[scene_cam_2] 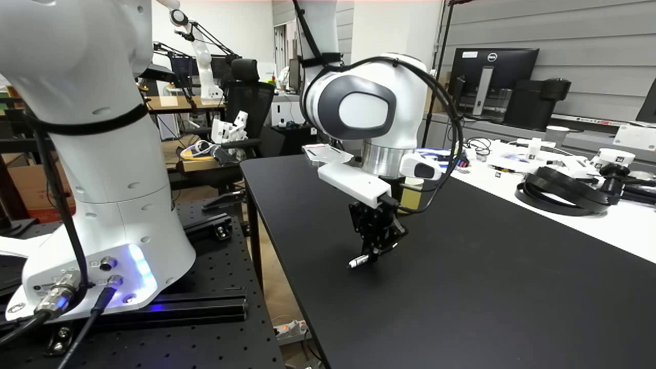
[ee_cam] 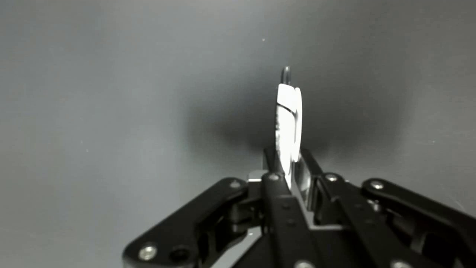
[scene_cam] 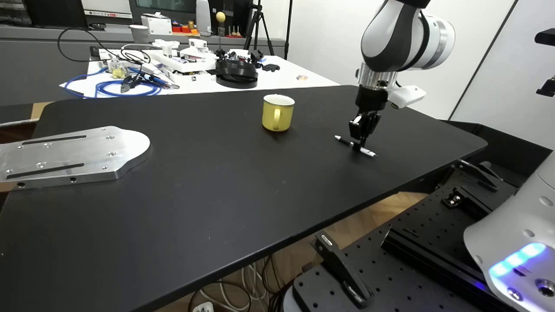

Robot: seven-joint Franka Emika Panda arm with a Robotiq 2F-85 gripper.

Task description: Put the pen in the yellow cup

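The pen (scene_cam: 368,151), white with dark parts, lies across my gripper (scene_cam: 357,146) low over the black table. It also shows in the wrist view (ee_cam: 286,119), pointing away between the fingertips, and its white end shows in an exterior view (scene_cam_2: 359,262). My gripper (ee_cam: 286,160) is closed around the pen's middle, with the fingers narrowly apart on either side. I cannot tell whether the pen touches the table. The yellow cup (scene_cam: 271,115) stands upright, away from the gripper, its handle facing the camera. In an exterior view the cup (scene_cam_2: 411,197) is partly hidden by the wrist and cables.
A silver metal plate (scene_cam: 73,154) lies at the far end of the black table (scene_cam: 208,208). A white table (scene_cam: 299,71) with blue cables, white parts and a black round object (scene_cam: 236,73) adjoins it. The robot base (scene_cam_2: 118,220) stands beside the table edge.
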